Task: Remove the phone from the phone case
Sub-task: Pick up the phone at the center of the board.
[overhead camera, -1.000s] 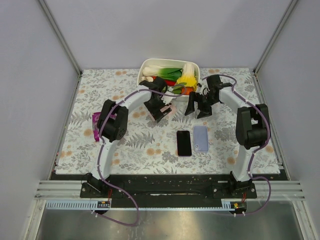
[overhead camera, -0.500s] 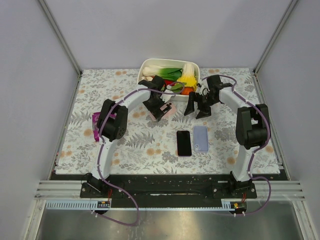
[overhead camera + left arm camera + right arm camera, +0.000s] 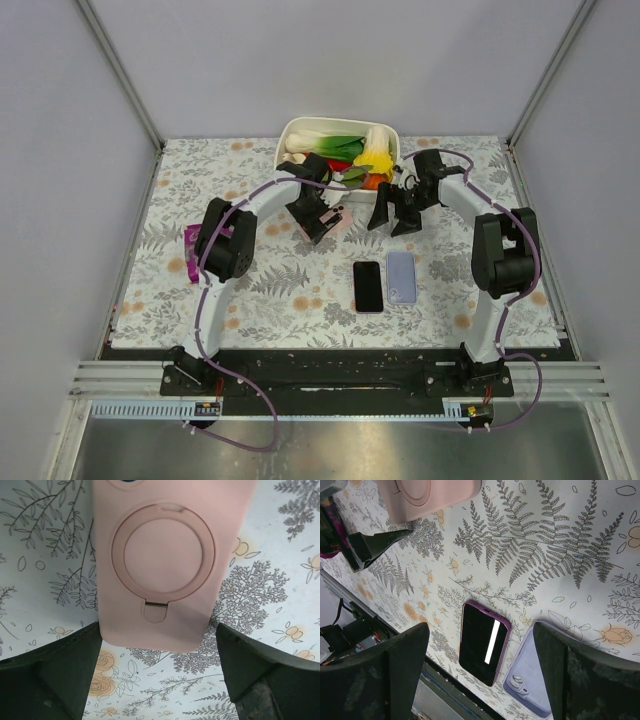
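Worktop (image 3: 200, 180) in fern-and-flower print. Far left: small magenta packet (image 3: 190, 248), lying flat. Next, left tool (image 3: 157, 645), spread fully wide, gripping nothing, poised over lower end of pink phone case (image 3: 159, 565). Pink phone case back-up, flat on worktop: matte, rounded corners, round ring stand folded flush at centre, edge of camera cut-out at top. Cannot tell whether holding a phone. Behind, white basket (image 3: 292, 135) of toy vegetables. Right of centre, dark-screened phone (image 3: 482, 647) face-up with purple rim, just beside lavender case (image 3: 530, 680), empty, open side up with camera cut-out showing. Above this pair, right tool (image 3: 480, 635), likewise wide open and empty.
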